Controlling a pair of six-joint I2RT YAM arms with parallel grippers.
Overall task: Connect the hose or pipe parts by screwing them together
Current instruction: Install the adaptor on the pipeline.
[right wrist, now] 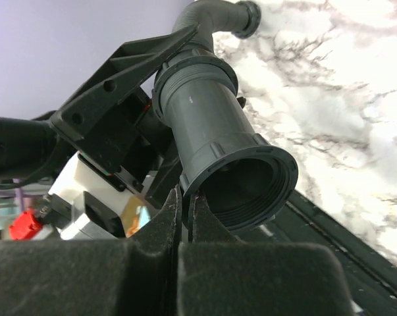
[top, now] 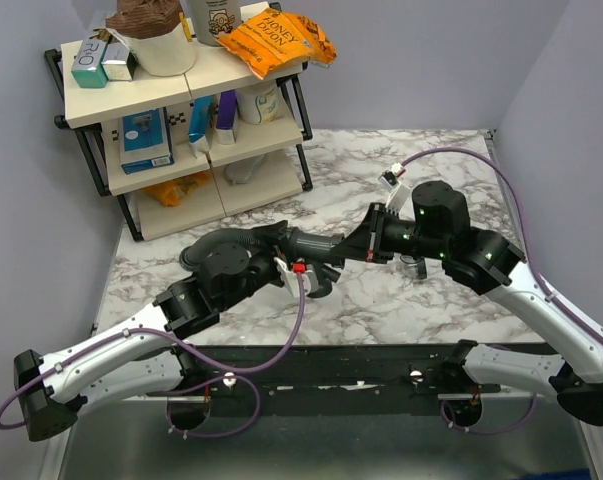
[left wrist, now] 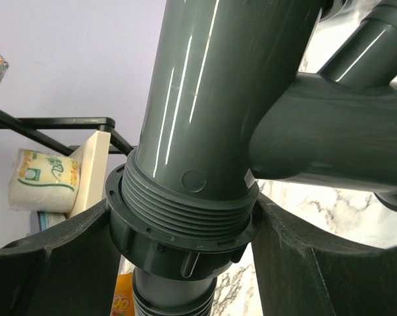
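Left wrist: end effector, half-open, clamps ring nut.

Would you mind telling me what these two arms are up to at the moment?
They are joining a hose to a grey pipe fitting. The left gripper clamps the nut at the joint, while the right gripper is shut on the rim of the fitting's open mouth. Threads show above the nut, so the joint does not look fully screwed up.
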